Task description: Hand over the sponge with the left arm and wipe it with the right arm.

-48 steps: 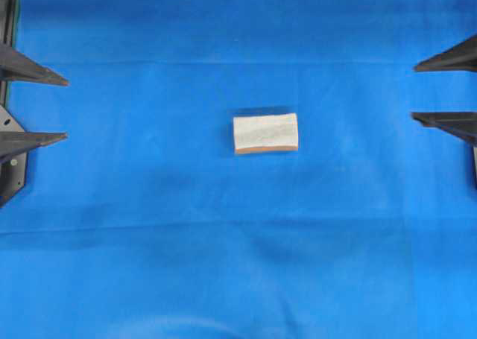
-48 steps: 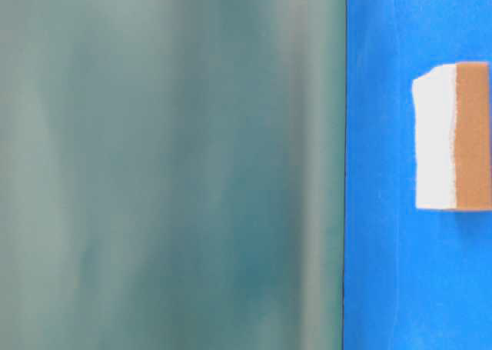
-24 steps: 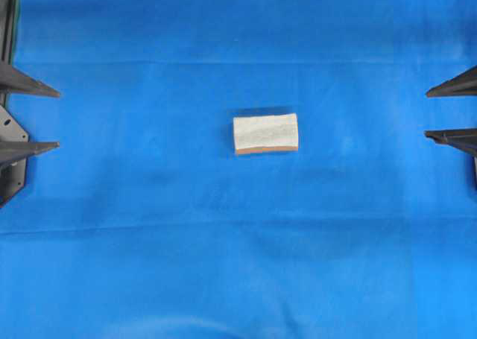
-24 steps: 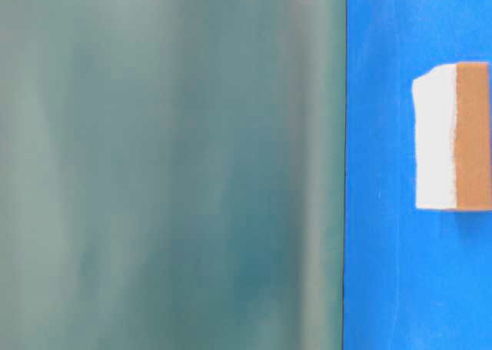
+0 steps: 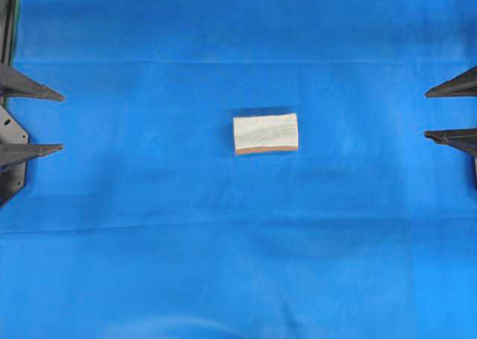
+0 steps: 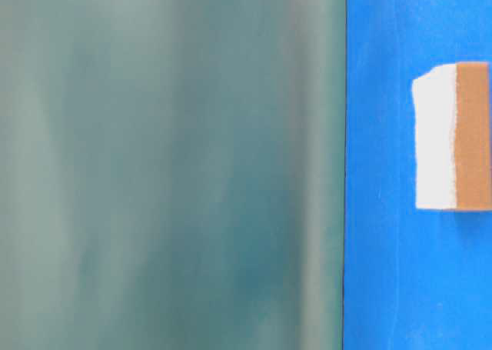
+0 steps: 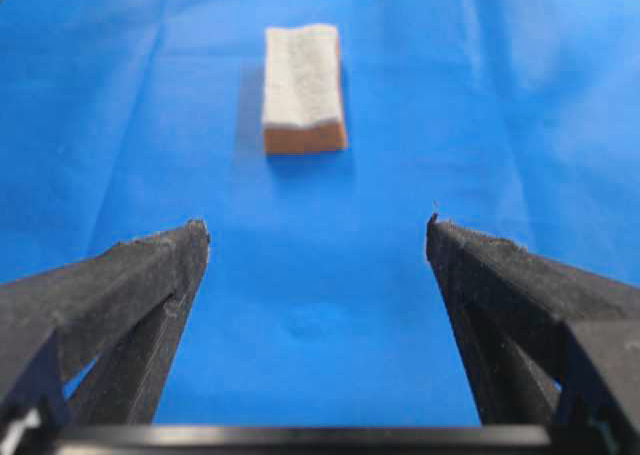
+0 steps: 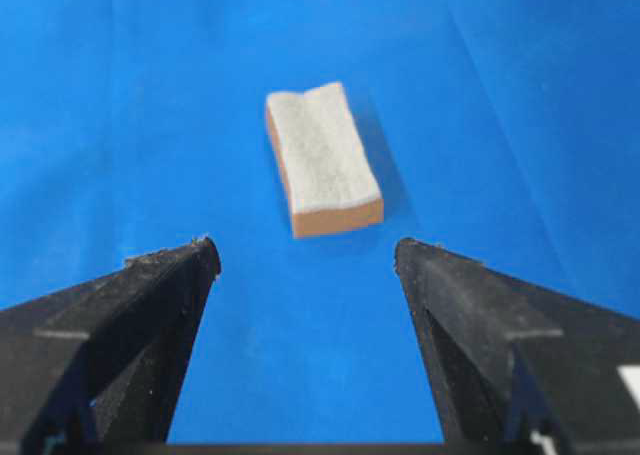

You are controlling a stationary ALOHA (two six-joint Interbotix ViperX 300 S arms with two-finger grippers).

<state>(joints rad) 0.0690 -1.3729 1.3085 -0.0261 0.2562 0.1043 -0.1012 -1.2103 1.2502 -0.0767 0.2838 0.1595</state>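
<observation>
The sponge [image 5: 266, 133] lies flat in the middle of the blue cloth, pale grey-white top up, with a thin orange-brown layer beneath; it also shows in the table-level view [image 6: 452, 138] and both wrist views [image 7: 303, 88] [image 8: 322, 158]. My left gripper [image 5: 62, 122] is open at the left edge, far from the sponge, nothing between its fingers [image 7: 135, 285]. At the right edge, my right gripper [image 5: 426, 113] stands open and empty too, fingers [image 8: 470, 305] pointing toward the sponge.
A blue cloth [image 5: 238, 264] covers the whole table. Part of a black frame [image 5: 9, 168] shows at the left edge. A blurred grey-green surface [image 6: 169, 165] fills most of the table-level view.
Both grippers have drawn back slightly toward their own edges of the table. The sponge has not moved.
</observation>
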